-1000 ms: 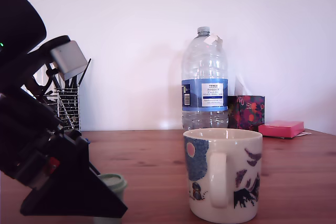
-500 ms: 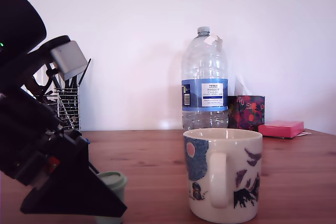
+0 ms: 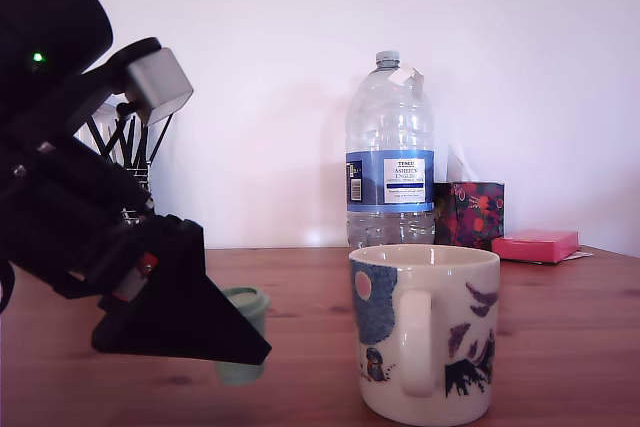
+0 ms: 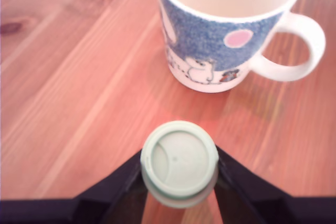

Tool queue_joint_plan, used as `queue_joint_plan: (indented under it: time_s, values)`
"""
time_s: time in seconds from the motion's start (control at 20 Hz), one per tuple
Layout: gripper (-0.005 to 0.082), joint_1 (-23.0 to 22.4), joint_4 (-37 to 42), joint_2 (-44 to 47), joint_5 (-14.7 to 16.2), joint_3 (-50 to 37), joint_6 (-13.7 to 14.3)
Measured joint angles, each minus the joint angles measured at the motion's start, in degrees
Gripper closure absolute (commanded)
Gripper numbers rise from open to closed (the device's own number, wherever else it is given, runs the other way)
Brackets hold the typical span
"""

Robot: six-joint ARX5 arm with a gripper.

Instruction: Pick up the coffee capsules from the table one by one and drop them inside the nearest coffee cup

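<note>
Green capsule (image 4: 179, 160) is hanging clear above the table (image 4: 68, 93), pinched between the black gripper (image 4: 180, 182) fingers, with its flat rimmed top facing the wrist camera. Cream mug (image 3: 425, 332) is standing near the table's front edge, just beside the capsule.

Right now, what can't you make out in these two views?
- Blue capsule: in neither view, so its place is unknown.
- Mug floor: exterior view is too low to see in; wrist view crops the mug's far rim.
- Green capsule markings: none legible, lid slightly blurred in the wrist view; the gripper covers part of it in the exterior view.
- Pen holder: mostly behind the arm, exterior view.
</note>
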Motion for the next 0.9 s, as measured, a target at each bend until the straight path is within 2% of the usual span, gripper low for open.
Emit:
queue_joint_plan:
  time_s: [0.2,0.35,0.6,0.9]
  values:
    - [0.0535,0.0,-6.8,-4.9,0.2,4.6,0.0]
    - [0.0535,-0.6,-9.8,-7.7,1.7,9.5,0.0]
    - [0.0535,-3.8,-11.2,-7.9,2.1,16.5,0.0]
    - [0.0535,-6.2,-11.3,-4.8,2.2,19.0,0.0]
